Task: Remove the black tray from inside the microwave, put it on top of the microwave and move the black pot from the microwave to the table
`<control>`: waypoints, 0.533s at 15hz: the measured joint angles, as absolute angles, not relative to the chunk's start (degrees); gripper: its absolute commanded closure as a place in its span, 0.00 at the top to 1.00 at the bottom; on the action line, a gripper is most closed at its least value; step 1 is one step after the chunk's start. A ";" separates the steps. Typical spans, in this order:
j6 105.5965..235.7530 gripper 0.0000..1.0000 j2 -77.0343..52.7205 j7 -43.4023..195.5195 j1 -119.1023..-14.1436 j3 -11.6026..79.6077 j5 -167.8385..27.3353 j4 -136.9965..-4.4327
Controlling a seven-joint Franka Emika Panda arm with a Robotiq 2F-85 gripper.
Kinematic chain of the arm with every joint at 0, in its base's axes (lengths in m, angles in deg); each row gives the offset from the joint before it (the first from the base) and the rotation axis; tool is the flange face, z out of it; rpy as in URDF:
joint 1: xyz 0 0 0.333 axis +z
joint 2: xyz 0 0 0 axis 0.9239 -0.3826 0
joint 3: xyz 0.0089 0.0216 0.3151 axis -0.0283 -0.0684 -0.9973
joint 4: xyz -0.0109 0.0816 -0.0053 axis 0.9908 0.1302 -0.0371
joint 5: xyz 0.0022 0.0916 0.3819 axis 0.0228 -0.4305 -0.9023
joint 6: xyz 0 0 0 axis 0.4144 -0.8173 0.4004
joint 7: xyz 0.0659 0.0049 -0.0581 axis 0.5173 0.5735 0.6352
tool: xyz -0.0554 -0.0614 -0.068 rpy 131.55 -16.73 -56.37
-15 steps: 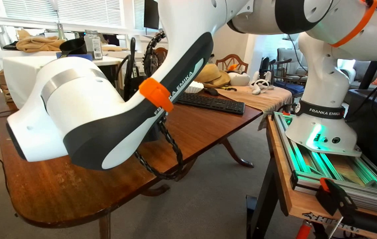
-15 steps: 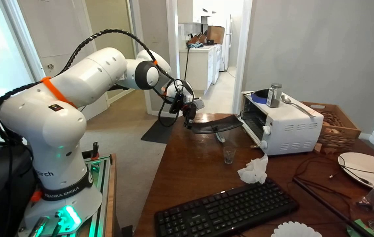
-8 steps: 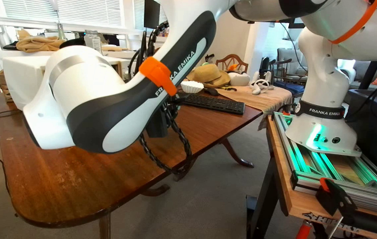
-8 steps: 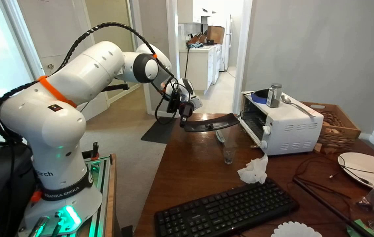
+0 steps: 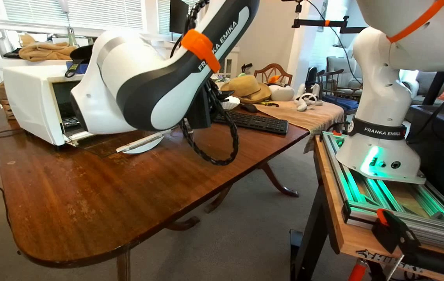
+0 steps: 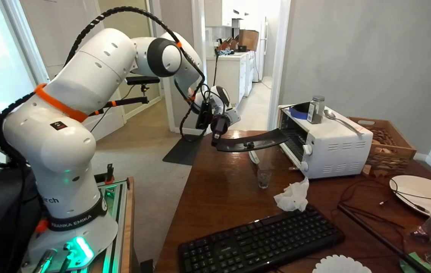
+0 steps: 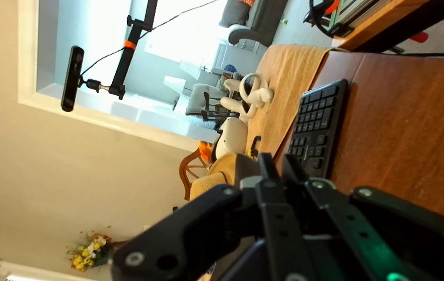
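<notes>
Wrist view — tool (image 7: 279, 163) nearly closed. In an exterior view it clamps one end of the black tray (image 6: 260, 142), aloft over the desk (image 6: 223, 197), before the microwave (image 6: 333, 136); black pot (image 6: 303, 107) — up on the microwave's top.

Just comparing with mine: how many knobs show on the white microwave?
2, in an exterior view: an upper knob and a lower knob on the front of the microwave; others may be hidden.

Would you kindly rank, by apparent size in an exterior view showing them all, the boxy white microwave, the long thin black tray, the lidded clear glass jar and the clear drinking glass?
Largest to smallest:
microwave
black tray
lidded jar
drinking glass
</notes>
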State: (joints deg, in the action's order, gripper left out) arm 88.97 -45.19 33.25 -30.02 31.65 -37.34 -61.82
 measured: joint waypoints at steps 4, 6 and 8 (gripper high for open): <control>94.05 0.03 -38.33 32.31 -34.79 30.57 -31.28 -70.54; 96.57 0.03 -35.04 31.43 -37.33 29.65 -27.57 -73.92; 99.00 0.03 -32.17 30.14 -39.69 28.53 -24.23 -76.44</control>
